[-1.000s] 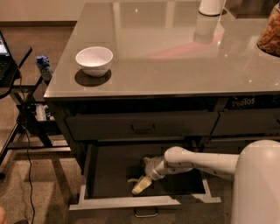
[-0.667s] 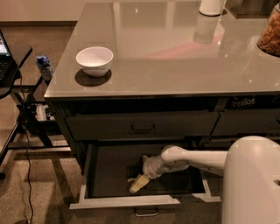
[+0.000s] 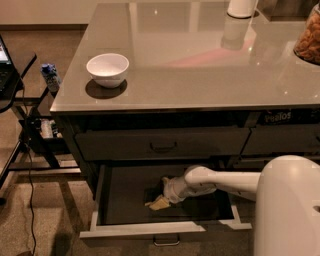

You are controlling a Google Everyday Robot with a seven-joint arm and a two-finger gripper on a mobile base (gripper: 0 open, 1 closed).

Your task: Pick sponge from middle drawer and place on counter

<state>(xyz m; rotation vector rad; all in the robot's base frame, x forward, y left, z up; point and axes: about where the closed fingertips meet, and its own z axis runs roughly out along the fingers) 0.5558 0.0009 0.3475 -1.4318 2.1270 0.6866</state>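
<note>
The middle drawer (image 3: 165, 229) is pulled open below the counter (image 3: 200, 65), showing its dark floor and grey front with a small metal loop handle. The sponge (image 3: 159, 203) lies in the drawer near the front middle, a dark block between my gripper's yellow fingers. My gripper (image 3: 165, 194) reaches into the drawer from the right on the white arm and sits right at the sponge, with the fingers closing around it.
A white bowl (image 3: 107, 68) stands on the counter's left front. A white container (image 3: 241, 7) and a jar of snacks (image 3: 309, 37) stand at the back right. A closed drawer (image 3: 162, 144) sits above the open one. A black side table (image 3: 15, 75) is at the left.
The gripper has shifted slightly to the left inside the drawer, and its fingers are closing around the sponge. The arm's white elbow now fills more of the lower right.
</note>
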